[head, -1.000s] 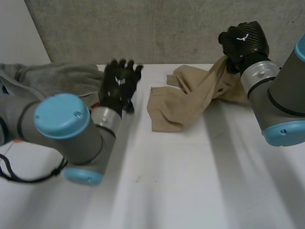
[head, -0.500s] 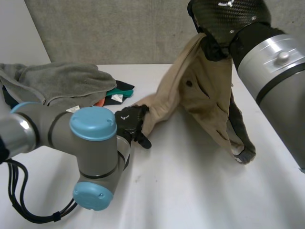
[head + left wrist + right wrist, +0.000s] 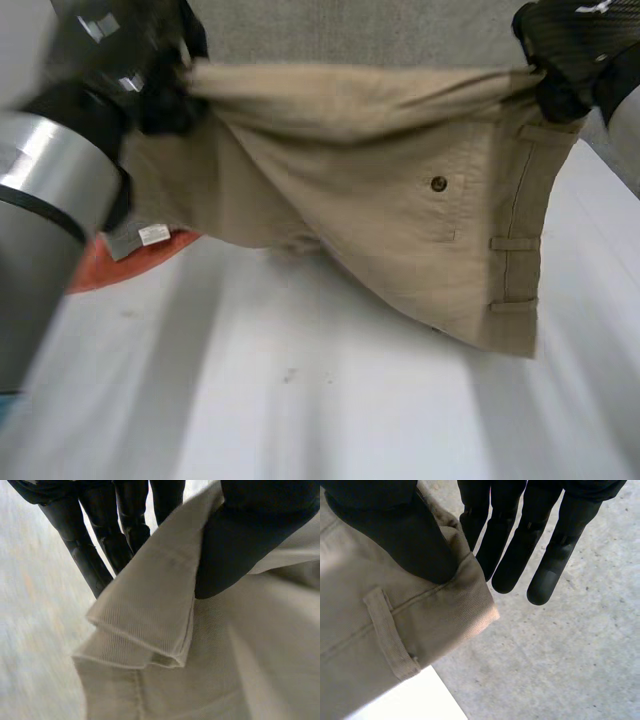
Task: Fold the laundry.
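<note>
- My left hand (image 3: 150,85) pinches the beige trousers (image 3: 380,190) hem between thumb and fingers; my right hand (image 3: 565,55) pinches the waistband (image 3: 515,200) likewise.
- I should lower both level onto the desk (image 3: 300,400).

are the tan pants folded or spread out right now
Spread: the pants hang stretched wide between the left hand and right hand, each pinching a top corner.

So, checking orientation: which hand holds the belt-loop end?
The right hand: the trousers' belt loop sits by its thumb; the left hand pinches plain hem.
</note>
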Controlling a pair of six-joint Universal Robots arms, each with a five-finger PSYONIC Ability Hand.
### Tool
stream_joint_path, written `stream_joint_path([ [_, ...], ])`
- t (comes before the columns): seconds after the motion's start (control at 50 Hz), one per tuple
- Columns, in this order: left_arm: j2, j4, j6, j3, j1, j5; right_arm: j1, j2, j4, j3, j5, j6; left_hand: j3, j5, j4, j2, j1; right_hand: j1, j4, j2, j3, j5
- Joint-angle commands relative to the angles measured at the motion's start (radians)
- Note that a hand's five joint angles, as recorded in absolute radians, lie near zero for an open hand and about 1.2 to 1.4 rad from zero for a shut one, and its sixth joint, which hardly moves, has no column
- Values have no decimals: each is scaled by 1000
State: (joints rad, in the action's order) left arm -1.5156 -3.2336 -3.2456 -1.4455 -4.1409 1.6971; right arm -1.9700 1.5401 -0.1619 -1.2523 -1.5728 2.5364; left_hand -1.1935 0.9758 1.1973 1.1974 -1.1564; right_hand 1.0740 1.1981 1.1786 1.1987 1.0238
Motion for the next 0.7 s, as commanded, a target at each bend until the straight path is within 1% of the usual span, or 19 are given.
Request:
stream_joint_path([
  [0.02, 55, 93, -157, 71, -12, -27, 26, 77, -143, 43, 22, -60, -203, 246, 199, 199, -240, 322, 198, 218, 198, 198],
  [0.1, -17, 173, -166, 80, -16, -34, 68, 57, -208, 42, 31, -110, -203, 246, 199, 199, -240, 322, 198, 218, 198, 198],
  [0.12, -93, 201, -174, 89, -16, -36, 85, 23, -217, 33, 33, -119, -203, 246, 199, 199, -240, 322, 198, 218, 198, 198],
  [0.16, -164, 218, -184, 105, -18, -36, 100, -29, -222, 30, 34, -123, -203, 246, 199, 199, -240, 322, 198, 218, 198, 198],
  [0.18, -226, 227, -200, 122, -19, -37, 109, -85, -222, 30, 34, -125, -203, 246, 199, 199, -240, 322, 198, 218, 198, 198],
  [0.24, -320, 225, -232, 158, -22, -37, 106, -158, -219, 37, 34, -117, -203, 246, 199, 199, -240, 322, 198, 218, 198, 198],
  [0.26, -383, 219, -255, 196, -28, -39, 105, -196, -209, 46, 31, -108, -203, 246, 199, 199, -240, 322, 198, 218, 198, 198],
  [0.32, -477, 186, -290, 279, -44, -39, 103, -251, -159, 76, 25, -88, -203, 246, 199, 199, -240, 322, 198, 218, 198, 198],
  [0.34, -527, 142, -312, 342, -56, -39, 102, -297, -98, 111, 22, -56, -203, 246, 199, 199, -240, 322, 198, 218, 198, 198],
  [0.4, -583, 48, -332, 431, -65, -40, 105, -360, 25, 158, 14, 2, -203, 246, 199, 199, -240, 322, 198, 218, 198, 198],
  [0.42, -600, -39, -339, 480, -65, -48, 105, -383, 119, 189, 2, 40, -203, 246, 199, 199, -240, 322, 198, 218, 198, 198],
  [0.46, -603, -147, -339, 517, -68, -65, 106, -394, 229, 218, -16, 74, -203, 246, 199, 199, -240, 322, 198, 218, 198, 198],
  [0.48, -603, -204, -338, 530, -70, -73, 106, -397, 346, 238, -38, 99, -203, 246, 199, 199, -240, 322, 198, 218, 198, 198],
  [0.5, -598, -319, -338, 540, -74, -91, 105, -394, 410, 243, -49, 105, -203, 246, 199, 199, -240, 322, 198, 218, 198, 198],
  [0.54, -588, -434, -335, 534, -79, -111, 105, -387, 540, 246, -67, 111, -203, 246, 199, 199, -240, 322, 198, 218, 198, 198],
  [0.56, -578, -475, -333, 534, -84, -117, 103, -380, 652, 244, -79, 111, -203, 246, 199, 199, -240, 322, 198, 218, 198, 198],
  [0.58, -551, -552, -330, 536, -99, -119, 103, -374, 698, 243, -81, 111, -203, 246, 199, 199, -240, 322, 198, 218, 198, 198],
  [0.64, -519, -577, -319, 527, -108, -116, 99, -351, 772, 222, -79, 110, -203, 246, 199, 199, -240, 322, 198, 218, 198, 198],
  [0.7, -503, -549, -299, 498, -99, -119, 91, -344, 753, 205, -75, 111, -203, 246, 199, 199, -240, 322, 198, 218, 198, 198],
])
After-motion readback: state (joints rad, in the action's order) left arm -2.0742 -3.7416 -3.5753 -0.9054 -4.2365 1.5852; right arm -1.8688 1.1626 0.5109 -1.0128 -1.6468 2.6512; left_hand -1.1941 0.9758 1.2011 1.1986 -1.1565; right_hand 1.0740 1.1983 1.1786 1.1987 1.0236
